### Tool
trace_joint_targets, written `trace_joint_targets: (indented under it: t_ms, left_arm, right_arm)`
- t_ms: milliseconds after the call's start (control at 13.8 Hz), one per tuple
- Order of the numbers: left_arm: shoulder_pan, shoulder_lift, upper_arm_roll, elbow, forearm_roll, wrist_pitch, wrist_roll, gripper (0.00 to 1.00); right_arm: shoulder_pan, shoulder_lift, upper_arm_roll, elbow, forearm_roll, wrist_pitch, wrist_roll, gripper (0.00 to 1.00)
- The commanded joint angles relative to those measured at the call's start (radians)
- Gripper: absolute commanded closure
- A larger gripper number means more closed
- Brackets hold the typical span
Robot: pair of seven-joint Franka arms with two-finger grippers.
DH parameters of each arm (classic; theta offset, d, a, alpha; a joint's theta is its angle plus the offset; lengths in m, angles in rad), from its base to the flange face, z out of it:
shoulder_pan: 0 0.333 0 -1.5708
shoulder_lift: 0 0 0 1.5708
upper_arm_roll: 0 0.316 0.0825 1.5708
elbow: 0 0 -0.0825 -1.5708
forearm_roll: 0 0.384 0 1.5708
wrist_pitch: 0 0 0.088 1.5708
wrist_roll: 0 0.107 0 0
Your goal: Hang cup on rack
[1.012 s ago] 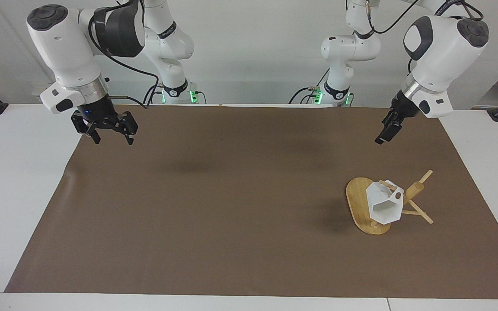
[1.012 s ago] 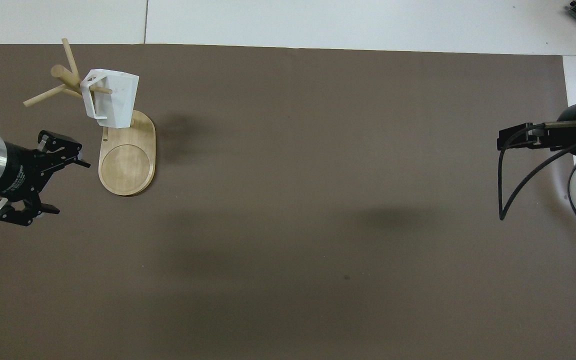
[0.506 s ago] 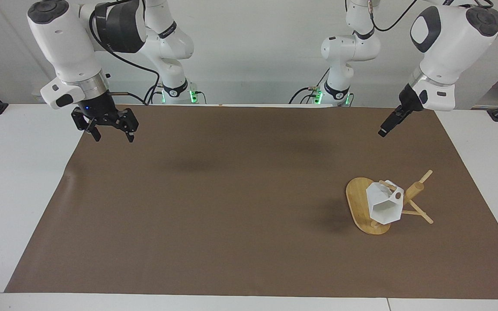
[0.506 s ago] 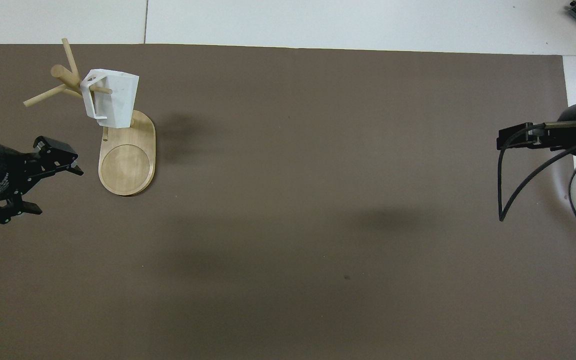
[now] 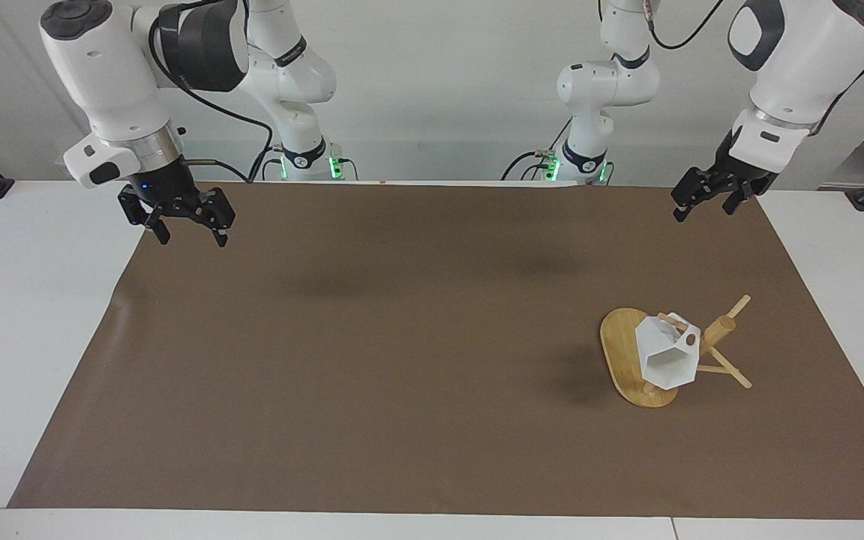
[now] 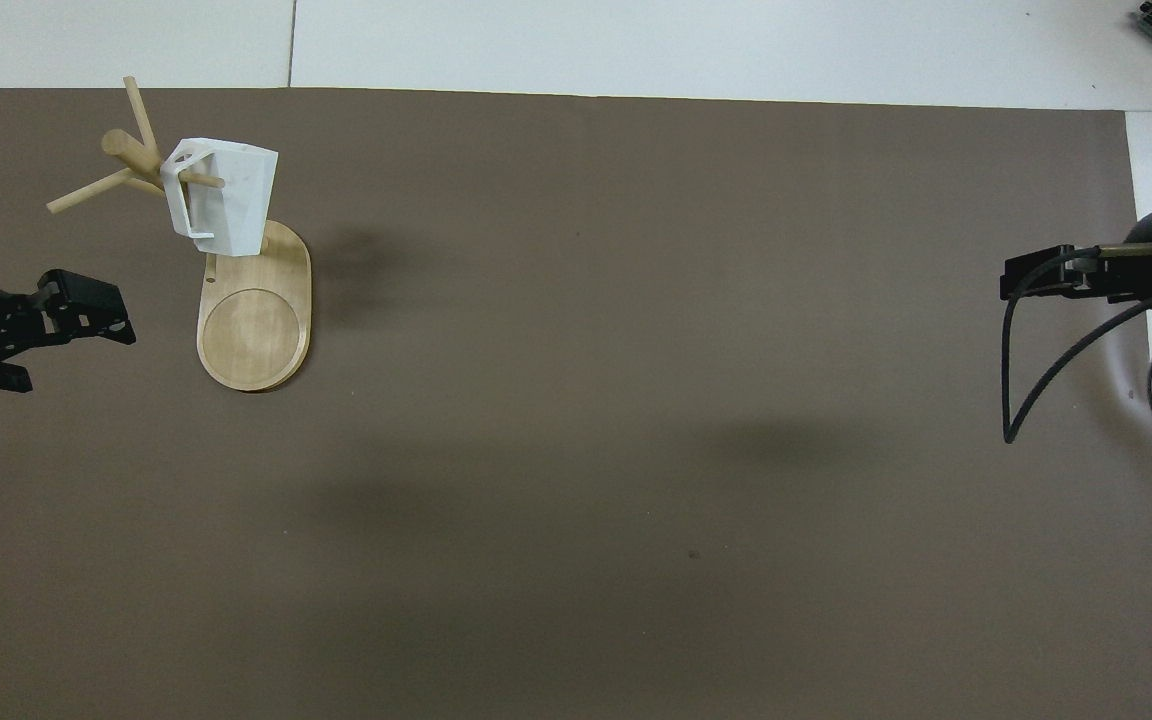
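The white faceted cup hangs by its handle on a peg of the bamboo rack, mouth tilted down over the rack's oval base. Nothing is gripping it. In the overhead view the cup hangs the same way above the base. My left gripper is open and empty, raised over the mat's corner at the left arm's end, well apart from the rack; it also shows in the overhead view. My right gripper is open and empty, raised over the mat's corner at the right arm's end.
A brown mat covers most of the white table. The rack stands on it toward the left arm's end. Two free pegs stick out from the post, away from the cup.
My left gripper has lifted and drawn back from the rack toward the left arm's end, turning as it went. My right gripper has risen slightly. The cup stays hanging on the peg.
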Motion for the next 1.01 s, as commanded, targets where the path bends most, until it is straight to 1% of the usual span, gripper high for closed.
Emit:
trace_joint_targets:
  t_ms: [0,289,361,578,723,940]
  left_arm:
    - [0.009,0.042,-0.005,0.121,0.023,-0.101,0.103,0.0]
    - [0.009,0.125,-0.004,0.282,0.02,-0.202,0.133,0.0]
    - [0.009,0.129,-0.005,0.288,0.026,-0.202,0.134,0.0]
    - [0.007,0.128,-0.007,0.288,0.045,-0.201,0.171,0.0]
    - [0.009,0.119,-0.005,0.273,0.04,-0.178,0.173,0.0]
    - [0.01,0.076,-0.004,0.183,0.04,-0.149,0.161,0.0]
  right_arm:
    - [-0.002,-0.02,0.0,-0.014,0.016,-0.009,0.014,0.0]
    - [0.021,-0.021,-0.052,-0.01,0.016,-0.001,0.014,0.0]
    - [0.035,-0.021,-0.075,-0.007,0.016,-0.001,0.009,0.0]
    - [0.047,-0.027,-0.089,0.007,0.017,-0.021,0.007,0.0]
    - [0.049,-0.026,-0.089,0.031,0.017,-0.055,0.007,0.0]
    - [0.049,-0.027,-0.089,0.035,0.019,-0.104,0.007,0.0]
